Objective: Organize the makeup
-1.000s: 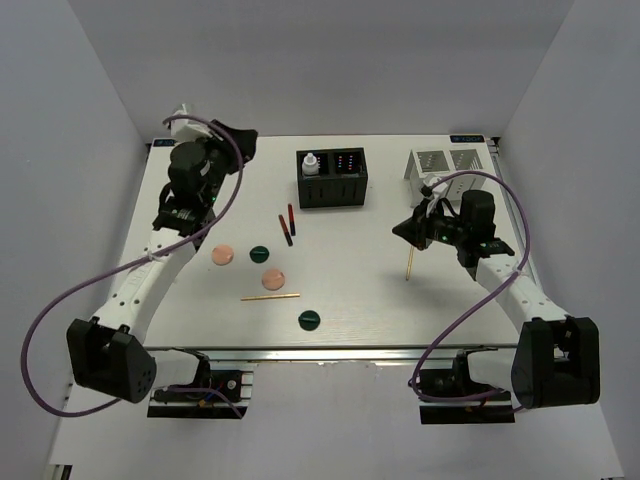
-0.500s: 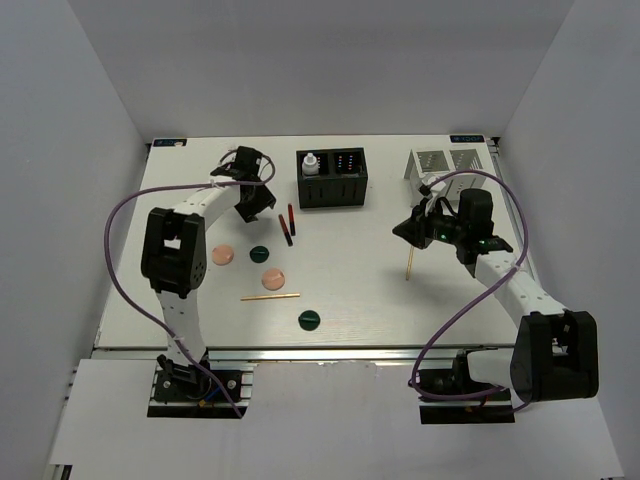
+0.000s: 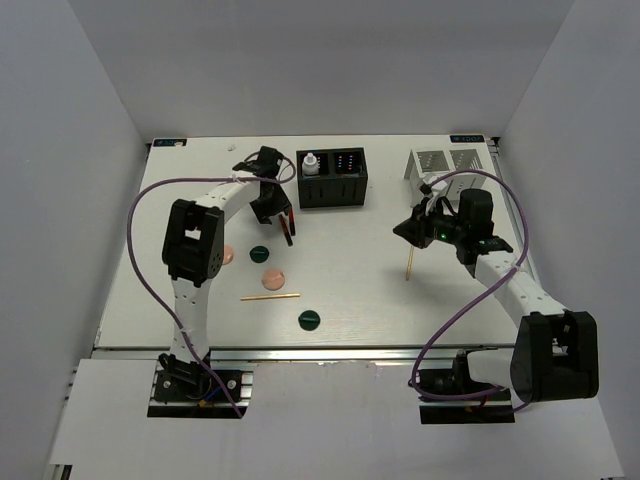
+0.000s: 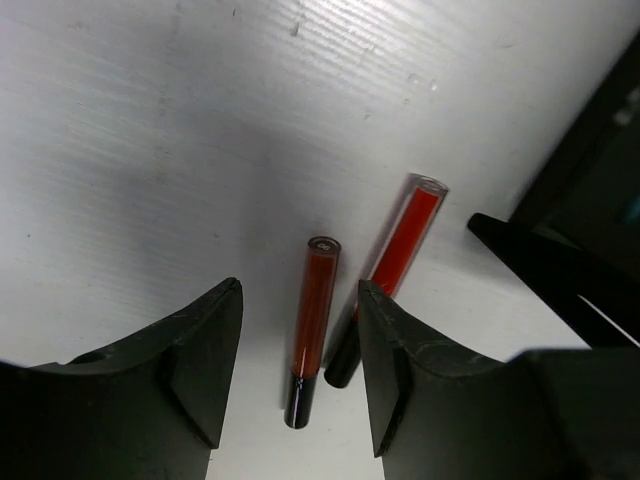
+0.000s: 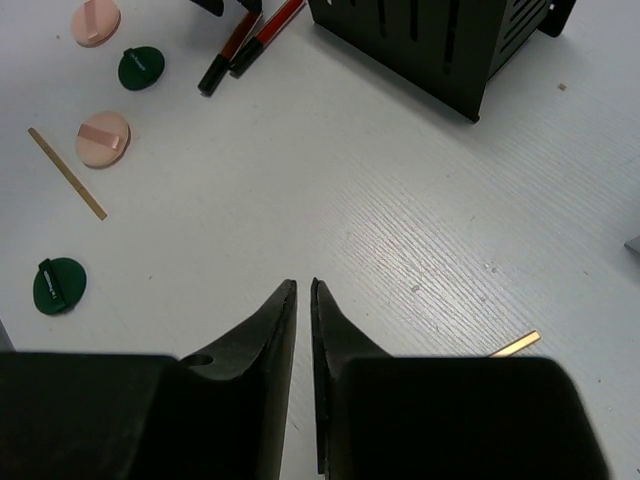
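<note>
Two red pencils with dark caps (image 3: 287, 226) lie side by side left of the black box. In the left wrist view my left gripper (image 4: 300, 292) is open and low over them. The darker pencil (image 4: 318, 300) lies between its fingers. The brighter one (image 4: 405, 235) runs beside the right finger. My right gripper (image 3: 406, 232) is shut and empty above the table (image 5: 303, 285). A tan stick (image 3: 409, 264) lies just below it. Another tan stick (image 3: 270, 296), two pink discs (image 3: 273, 278) and two green discs (image 3: 309, 320) lie left of centre. A white bottle (image 3: 311, 165) stands in the black box.
The black two-compartment box (image 3: 333, 180) stands at the back centre, close to the right of my left gripper. The white slotted box (image 3: 445, 165) stands at the back right, behind my right arm. White walls enclose the table on three sides.
My left arm has swung right from the far left corner and lowered its open gripper over the two red pencils. My right arm has barely moved.
</note>
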`<state>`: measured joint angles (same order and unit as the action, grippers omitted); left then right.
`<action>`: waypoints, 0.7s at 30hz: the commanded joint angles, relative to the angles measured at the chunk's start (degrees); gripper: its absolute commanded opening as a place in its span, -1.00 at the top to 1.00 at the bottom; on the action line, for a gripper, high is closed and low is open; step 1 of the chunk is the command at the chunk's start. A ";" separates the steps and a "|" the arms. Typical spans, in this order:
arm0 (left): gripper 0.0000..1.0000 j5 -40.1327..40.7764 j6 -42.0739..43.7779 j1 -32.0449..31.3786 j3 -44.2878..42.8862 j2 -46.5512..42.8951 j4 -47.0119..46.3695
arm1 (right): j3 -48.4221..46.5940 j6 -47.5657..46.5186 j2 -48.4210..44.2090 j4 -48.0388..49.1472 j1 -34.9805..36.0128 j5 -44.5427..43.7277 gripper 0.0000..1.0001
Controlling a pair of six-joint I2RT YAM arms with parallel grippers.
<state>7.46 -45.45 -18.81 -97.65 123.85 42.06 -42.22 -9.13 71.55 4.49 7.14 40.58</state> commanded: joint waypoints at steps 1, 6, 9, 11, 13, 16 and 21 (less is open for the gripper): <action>-0.19 -0.17 1.33 -0.18 -2.72 -0.10 2.23 | 0.12 0.77 -1.15 2.54 -0.28 -0.24 0.66; -0.14 -0.08 2.03 -0.70 -4.30 2.35 3.73 | 0.12 1.30 -0.88 2.98 -0.19 -0.15 0.66; -0.10 0.45 2.03 -1.14 -4.83 3.23 5.04 | 0.12 1.39 -0.97 3.07 -0.28 -0.32 0.66; -0.06 0.53 2.47 -1.49 -5.45 4.11 5.74 | 0.38 1.39 -1.15 3.07 -0.19 -0.24 0.66; -0.02 0.71 2.91 -1.76 -5.80 4.82 6.54 | 0.47 1.65 -1.15 3.24 -0.19 -0.32 0.66; 0.03 1.32 3.88 -2.02 -6.06 5.52 7.94 | 0.73 1.83 -1.32 3.51 -0.28 -0.32 0.66; 0.32 2.90 5.20 -2.11 -5.19 5.79 10.32 | 0.73 2.01 -1.50 3.68 -0.28 -0.15 0.66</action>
<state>9.21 -41.47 -20.49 -103.26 128.90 49.04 -41.82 -7.64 71.53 5.82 7.14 40.45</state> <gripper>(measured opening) 0.357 0.169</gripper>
